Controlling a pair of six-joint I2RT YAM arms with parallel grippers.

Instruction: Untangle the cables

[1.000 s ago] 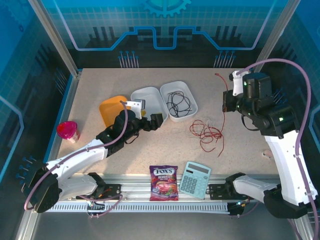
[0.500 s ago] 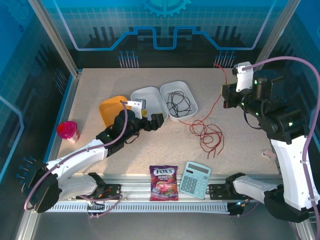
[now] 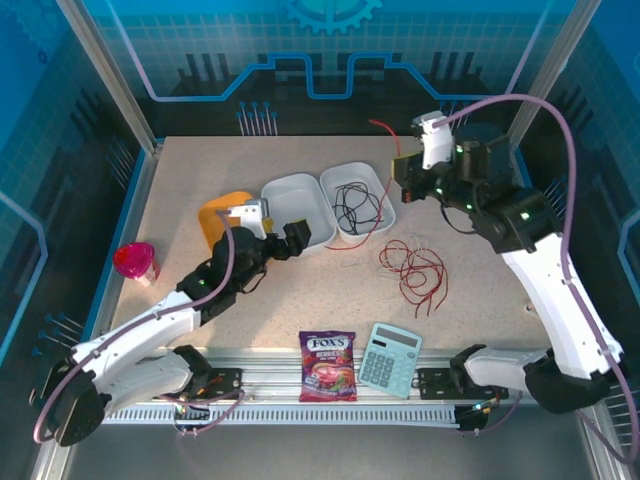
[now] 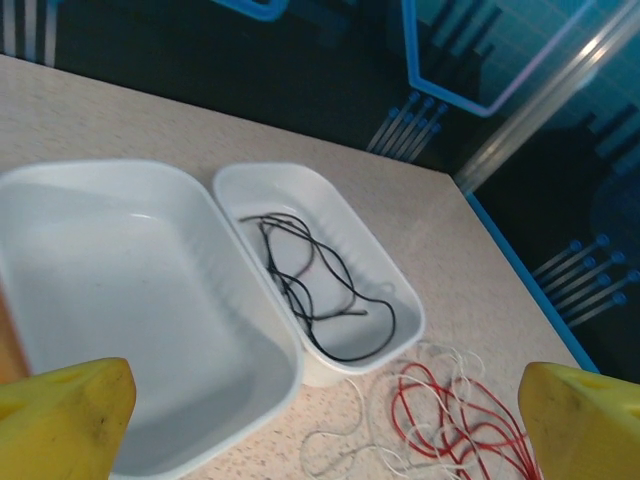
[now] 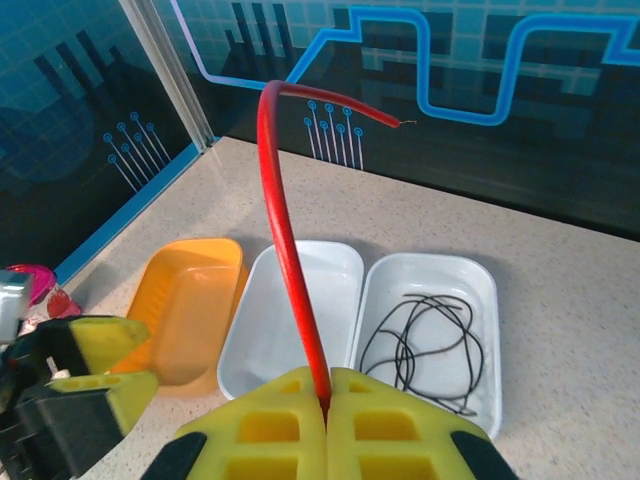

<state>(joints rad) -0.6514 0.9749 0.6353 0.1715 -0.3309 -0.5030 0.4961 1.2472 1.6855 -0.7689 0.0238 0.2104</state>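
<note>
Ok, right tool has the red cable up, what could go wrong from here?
The red cable pinched in the right tool hangs clear of the red and pale pile, but its loose end may catch in the tangle. It also crosses the rim of the white tray holding the black cable, and might snag or shift it.

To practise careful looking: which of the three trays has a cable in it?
The right-hand white tray: a black cable lies inside; the other white tray and orange tray hold none.
</note>
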